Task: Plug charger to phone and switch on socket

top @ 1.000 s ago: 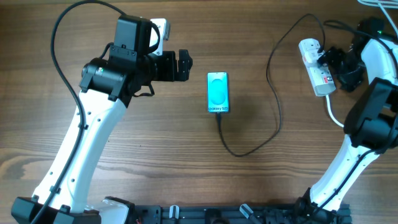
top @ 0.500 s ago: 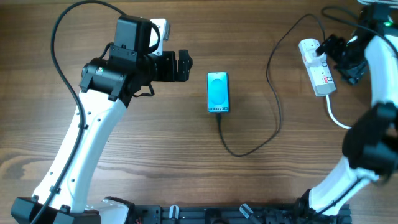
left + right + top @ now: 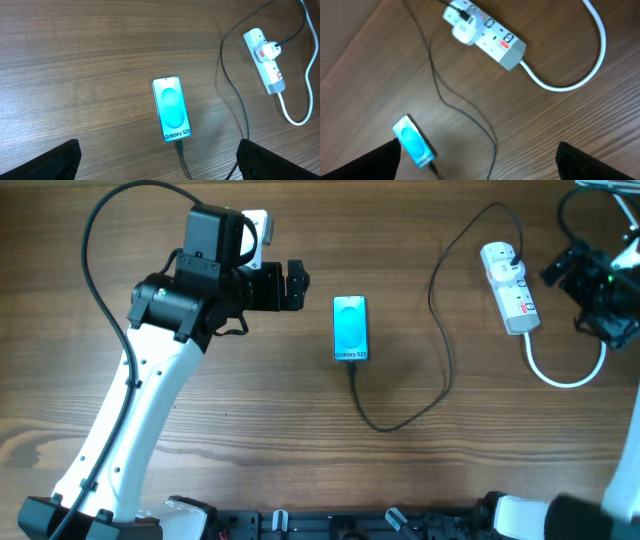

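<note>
The phone [image 3: 350,328] is seen lying flat near the middle of the bench [image 3: 290,440], screen lit teal, its "Galaxy" end turned toward the robot's base. The charger [image 3: 447,365] is found meeting that end, its thin black cable looped across the wood and run up to the white plug [image 3: 266,50] seated in the socket [image 3: 510,290], which is laid at the far right with its thick white cord [image 3: 565,384] curled beside it. The left gripper [image 3: 296,285] is held just left of the phone, jaws spread wide, nothing gripped. The right gripper [image 3: 562,270] is held just right of the socket, likewise spread wide and empty.
</note>
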`<action>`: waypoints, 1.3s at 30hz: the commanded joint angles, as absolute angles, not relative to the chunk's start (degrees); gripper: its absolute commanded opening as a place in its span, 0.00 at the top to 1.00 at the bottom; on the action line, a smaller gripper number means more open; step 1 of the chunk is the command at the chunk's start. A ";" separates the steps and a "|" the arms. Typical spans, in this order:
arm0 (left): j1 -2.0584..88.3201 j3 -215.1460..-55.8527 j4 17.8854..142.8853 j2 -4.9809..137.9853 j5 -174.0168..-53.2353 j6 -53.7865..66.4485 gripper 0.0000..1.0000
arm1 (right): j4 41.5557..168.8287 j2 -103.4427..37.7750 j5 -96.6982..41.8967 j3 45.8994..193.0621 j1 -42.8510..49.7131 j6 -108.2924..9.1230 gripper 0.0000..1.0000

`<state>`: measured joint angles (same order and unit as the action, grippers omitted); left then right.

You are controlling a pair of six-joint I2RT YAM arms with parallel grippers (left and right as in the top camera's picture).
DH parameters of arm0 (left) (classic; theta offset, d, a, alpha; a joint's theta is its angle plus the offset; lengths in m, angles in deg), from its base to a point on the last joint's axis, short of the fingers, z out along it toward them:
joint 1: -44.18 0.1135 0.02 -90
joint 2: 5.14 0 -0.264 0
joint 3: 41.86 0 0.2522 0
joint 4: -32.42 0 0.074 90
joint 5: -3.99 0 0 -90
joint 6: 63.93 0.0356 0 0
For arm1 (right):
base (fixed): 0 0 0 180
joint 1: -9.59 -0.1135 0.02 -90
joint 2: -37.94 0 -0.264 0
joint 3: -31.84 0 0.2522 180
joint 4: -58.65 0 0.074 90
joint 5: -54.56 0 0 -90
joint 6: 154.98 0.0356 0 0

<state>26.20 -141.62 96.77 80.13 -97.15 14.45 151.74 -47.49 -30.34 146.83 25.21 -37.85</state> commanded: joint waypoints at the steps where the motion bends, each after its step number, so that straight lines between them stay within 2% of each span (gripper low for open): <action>1: 26.51 -141.60 96.66 80.13 -96.58 15.17 0.00 | 152.28 -39.34 -30.73 141.55 21.78 -39.46 0.00; 10: 26.51 -141.60 96.64 80.13 -96.58 15.17 0.00 | 147.80 -16.69 -30.69 119.64 16.51 -37.72 0.00; 17: 26.51 -141.60 96.64 80.13 -96.58 15.17 0.00 | 145.59 -4.43 -30.71 112.21 16.51 -35.75 0.00; 39: 26.51 -141.60 96.64 80.13 -96.58 15.17 0.00 | 145.70 -3.64 -30.71 112.21 16.51 -33.26 0.00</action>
